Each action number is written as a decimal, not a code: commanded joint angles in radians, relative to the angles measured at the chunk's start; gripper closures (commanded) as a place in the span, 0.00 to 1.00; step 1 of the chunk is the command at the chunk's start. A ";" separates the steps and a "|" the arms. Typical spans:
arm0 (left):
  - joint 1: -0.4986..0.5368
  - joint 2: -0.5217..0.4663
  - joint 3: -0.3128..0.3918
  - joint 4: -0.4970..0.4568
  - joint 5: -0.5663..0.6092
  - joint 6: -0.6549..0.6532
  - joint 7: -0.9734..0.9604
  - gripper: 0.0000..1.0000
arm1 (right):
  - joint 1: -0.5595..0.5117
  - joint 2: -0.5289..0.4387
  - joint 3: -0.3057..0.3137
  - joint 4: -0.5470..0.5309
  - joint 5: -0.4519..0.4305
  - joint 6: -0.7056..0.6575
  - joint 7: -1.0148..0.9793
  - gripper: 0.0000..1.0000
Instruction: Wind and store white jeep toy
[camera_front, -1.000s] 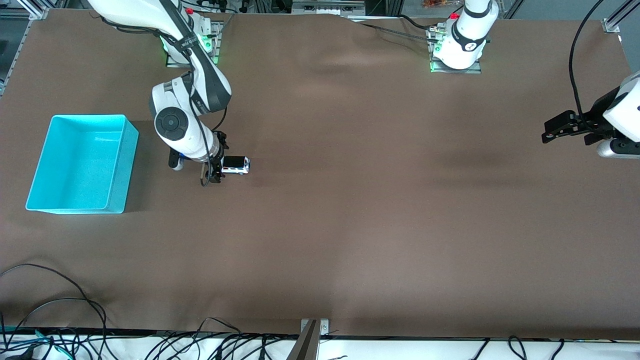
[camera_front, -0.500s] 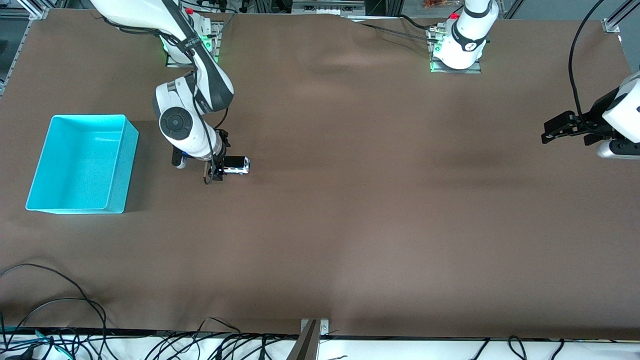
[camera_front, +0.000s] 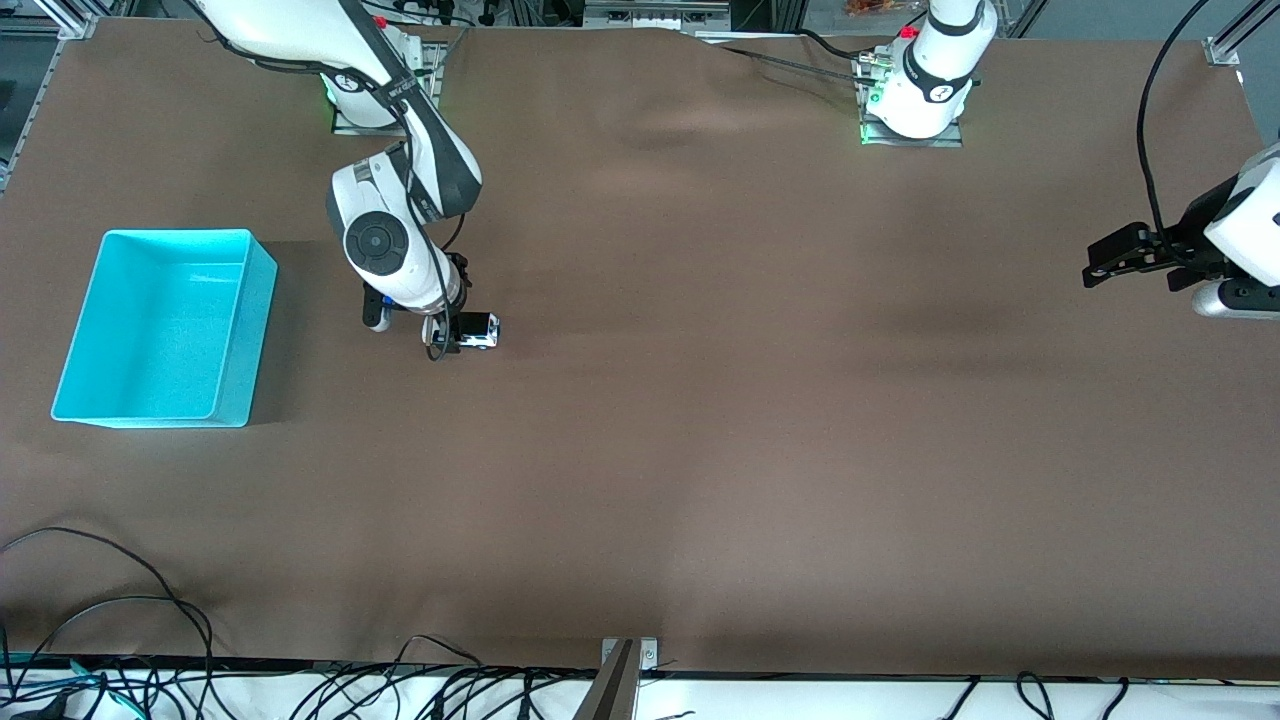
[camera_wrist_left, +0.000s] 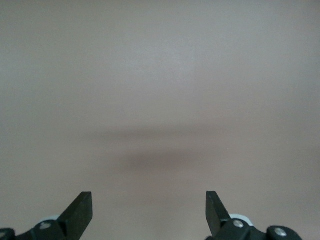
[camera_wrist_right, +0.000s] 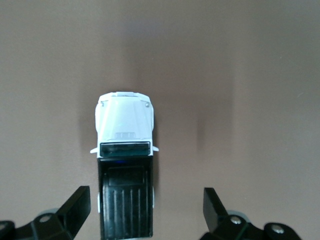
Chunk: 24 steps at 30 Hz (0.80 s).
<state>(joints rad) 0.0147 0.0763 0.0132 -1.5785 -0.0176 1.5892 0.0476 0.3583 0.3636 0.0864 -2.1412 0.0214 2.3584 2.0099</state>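
Observation:
The white jeep toy (camera_front: 480, 330) stands on the brown table, beside the turquoise bin (camera_front: 160, 400) and toward the left arm's end from it. My right gripper (camera_front: 445, 338) is down over the jeep's rear end and open. In the right wrist view the jeep toy (camera_wrist_right: 125, 135) shows its white hood and black roof. That roof lies between the fingertips (camera_wrist_right: 76, 204) of the right gripper (camera_wrist_right: 145, 205), closer to one of them and touching neither. My left gripper (camera_front: 1097, 268) waits open at the left arm's end of the table. Under the left gripper (camera_wrist_left: 149, 210) is only bare table.
The turquoise bin's rim (camera_front: 262, 330) lies a short way from the right arm's wrist, at the right arm's end of the table. Loose black cables (camera_front: 120, 610) trail over the table edge nearest the front camera.
The right arm has slid toward the jeep, so its open fingers now straddle the toy's rear. The jeep and the left arm have not moved.

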 joint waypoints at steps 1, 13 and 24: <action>0.001 -0.003 0.008 -0.005 -0.028 -0.008 0.021 0.00 | 0.022 0.024 -0.004 -0.014 -0.011 0.047 0.056 0.00; 0.001 -0.003 0.008 -0.005 -0.028 -0.008 0.020 0.00 | 0.025 0.048 -0.004 -0.009 -0.012 0.065 0.075 0.00; 0.001 -0.003 0.008 -0.005 -0.028 -0.008 0.015 0.00 | 0.024 0.066 -0.005 -0.006 -0.023 0.065 0.075 0.32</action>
<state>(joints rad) 0.0147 0.0774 0.0132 -1.5786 -0.0176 1.5892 0.0475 0.3751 0.4176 0.0853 -2.1437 0.0189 2.4148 2.0600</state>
